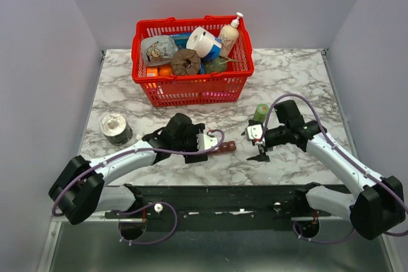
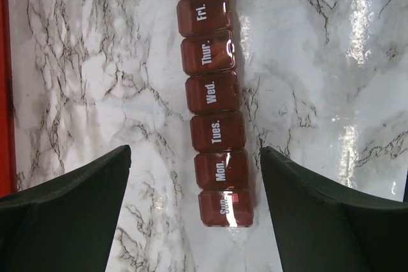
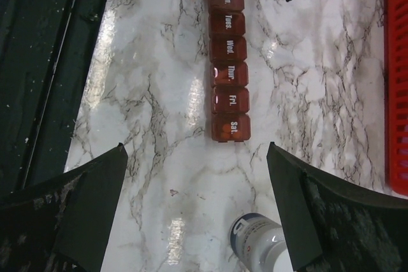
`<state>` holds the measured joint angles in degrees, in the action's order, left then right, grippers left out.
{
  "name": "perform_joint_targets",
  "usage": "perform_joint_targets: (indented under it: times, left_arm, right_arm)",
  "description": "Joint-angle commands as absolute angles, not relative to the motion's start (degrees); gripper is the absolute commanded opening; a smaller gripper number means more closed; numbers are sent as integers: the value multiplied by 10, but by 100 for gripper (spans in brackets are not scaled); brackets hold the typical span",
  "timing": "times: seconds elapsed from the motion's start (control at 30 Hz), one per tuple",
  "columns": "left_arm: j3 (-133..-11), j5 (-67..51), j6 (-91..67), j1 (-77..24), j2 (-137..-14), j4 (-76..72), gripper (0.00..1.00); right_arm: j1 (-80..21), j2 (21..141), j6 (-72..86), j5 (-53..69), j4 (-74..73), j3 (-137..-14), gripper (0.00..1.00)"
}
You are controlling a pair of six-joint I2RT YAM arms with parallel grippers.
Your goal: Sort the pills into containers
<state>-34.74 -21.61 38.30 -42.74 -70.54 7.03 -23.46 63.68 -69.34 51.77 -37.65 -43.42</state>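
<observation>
The containers are one dark red-brown strip [image 2: 213, 93] of day-marked lidded compartments, lying flat on the marble table with all lids shut. My left gripper [image 2: 195, 149] is open, with its fingers [image 2: 70, 221] on either side of the "Sun." end and not touching it. The strip also shows in the right wrist view [image 3: 228, 55], where orange pills show through the "Sat." lid. My right gripper [image 3: 196, 148] is open and empty, a little short of the "Sat." end. In the top view the strip [image 1: 224, 147] lies between the left gripper [image 1: 212, 144] and the right gripper [image 1: 254, 144].
A small labelled bottle with a white cap [image 3: 258, 246] lies by my right gripper's right finger. A green bottle [image 1: 261, 112] stands behind the right gripper. A red basket [image 1: 191, 90] of items stands at the back. A grey round tin [image 1: 116, 128] sits at the left.
</observation>
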Motion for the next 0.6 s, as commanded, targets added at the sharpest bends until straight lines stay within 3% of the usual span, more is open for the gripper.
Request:
perform_joint_targets:
  times: [0.0,0.27,0.57]
  left_arm:
    - [-346,-202,414,-426,-693,98,90]
    - [-230,-191,459,-401,-568,58,93]
    - [-238,-200,469,-398,-660,6,87]
  right_arm:
    - [-261,642,-700,500,-331,-428,100]
    - [-358,722,-604,401,-198,-443,100]
    - [-396,823,-486,406,-169,-501,100]
